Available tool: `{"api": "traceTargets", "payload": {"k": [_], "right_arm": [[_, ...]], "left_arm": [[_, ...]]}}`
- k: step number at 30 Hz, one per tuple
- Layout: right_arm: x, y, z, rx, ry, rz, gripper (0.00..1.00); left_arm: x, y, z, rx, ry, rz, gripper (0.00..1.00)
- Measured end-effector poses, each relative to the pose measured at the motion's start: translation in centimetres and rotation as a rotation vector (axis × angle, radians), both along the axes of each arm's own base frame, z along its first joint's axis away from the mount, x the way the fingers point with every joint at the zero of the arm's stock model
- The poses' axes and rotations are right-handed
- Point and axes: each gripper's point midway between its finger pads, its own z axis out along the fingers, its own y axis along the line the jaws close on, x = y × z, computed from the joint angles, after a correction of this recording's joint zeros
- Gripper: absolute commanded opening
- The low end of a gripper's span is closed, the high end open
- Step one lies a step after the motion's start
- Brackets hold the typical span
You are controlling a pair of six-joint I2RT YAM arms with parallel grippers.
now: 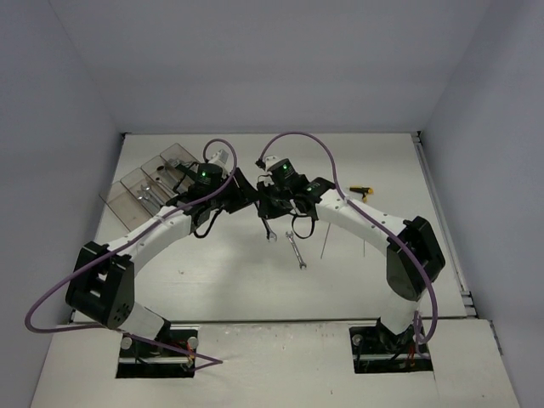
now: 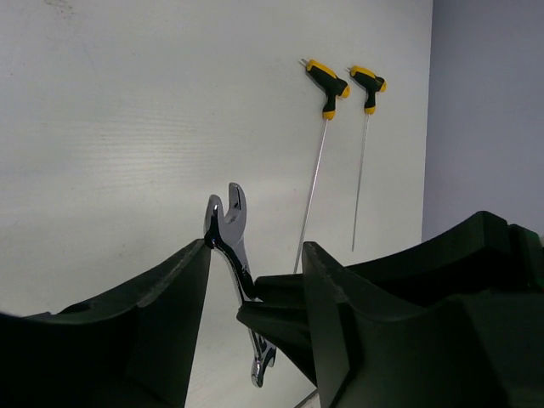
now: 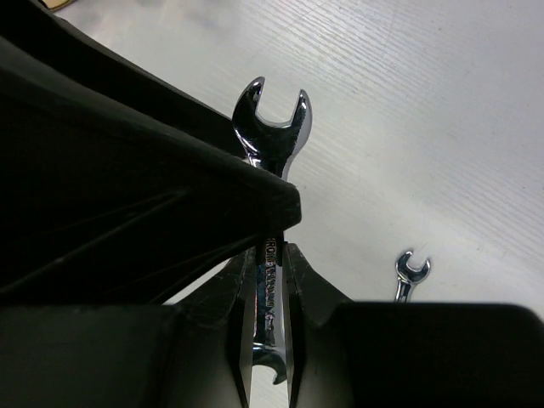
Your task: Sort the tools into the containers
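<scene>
- Handover is my reading of the pose: the two wrists meet nose to nose over the middle of the table (image 1: 255, 289), with one double open-end wrench (image 3: 272, 127) between them.
- The right gripper (image 3: 270, 263) is clamped flat on the wrench's shank. It holds the wrench upright, with one open-end jaw above the fingers and the other end showing below.
- The left gripper (image 2: 255, 251) is spread wide, one finger on either side of the same wrench. Whether its left fingertip touches the wrench head I cannot tell, and it grips nothing.
- The containers (image 1: 126, 202) sit at the far left, on the left arm's side and well apart from the wrench. That probably explains passing the tool across rather than reaching over.
- The bins are clear, smoky plastic, narrow and joined in a slanted row. Small silvery tools lie in some of them, too small to name.
- The wrench is polished chrome steel, slim and hard, with stamped lettering on the shank. It is likely to slip unless pinched on its flats.
- A second wrench (image 1: 296, 249), equally shiny, lies flat on the matte white table just right of the grippers.
- Two T-handle hex keys (image 2: 326, 85) lie side by side farther right, with yellow-and-black grips and long thin steel shafts.
</scene>
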Motion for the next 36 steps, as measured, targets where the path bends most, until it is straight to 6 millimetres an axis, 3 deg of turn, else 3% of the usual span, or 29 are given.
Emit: {"api": "traceTargets", "payload": {"k": [8, 10, 13, 14, 17, 19, 24, 27, 31, 36], "right_arm": [[0.0, 0.3, 0.7, 0.026, -0.005, -0.003, 0.0], [0.0, 0.4, 0.7, 0.032, -0.005, 0.0, 0.0], [0.0, 0.6, 0.8, 0.039, -0.003, 0.003, 0.0], [-0.1, 0.6, 0.8, 0.04, -0.003, 0.003, 0.0], [0.0, 1.0, 1.1, 0.062, -0.006, 0.013, 0.15], [-0.1, 1.1, 1.2, 0.062, -0.007, 0.014, 0.41], [0.0, 1.0, 1.3, 0.057, -0.016, 0.008, 0.47], [0.1, 0.5, 1.5, 0.051, -0.037, -0.004, 0.48], [0.0, -0.9, 2.2, 0.035, -0.077, -0.023, 0.48], [-0.2, -3.0, 2.1, -0.004, -0.112, -0.054, 0.48]], "left_arm": [[0.2, -0.4, -2.2, 0.023, 0.052, 0.015, 0.35], [0.2, -0.4, -2.3, 0.023, 0.053, 0.018, 0.27], [0.2, -0.6, -2.3, 0.022, 0.053, 0.017, 0.0], [0.2, -0.6, -2.3, 0.021, 0.053, 0.017, 0.0], [0.3, -0.7, -2.1, 0.022, 0.047, 0.018, 0.0], [0.4, -0.6, -2.0, 0.023, 0.046, 0.02, 0.0], [1.3, 0.9, -1.6, 0.029, 0.055, 0.047, 0.0], [3.1, 4.4, -1.0, 0.043, 0.071, 0.114, 0.0], [6.3, 12.3, 0.4, 0.077, 0.067, 0.276, 0.0], [7.8, 21.3, 1.7, 0.122, 0.07, 0.436, 0.0]]}}
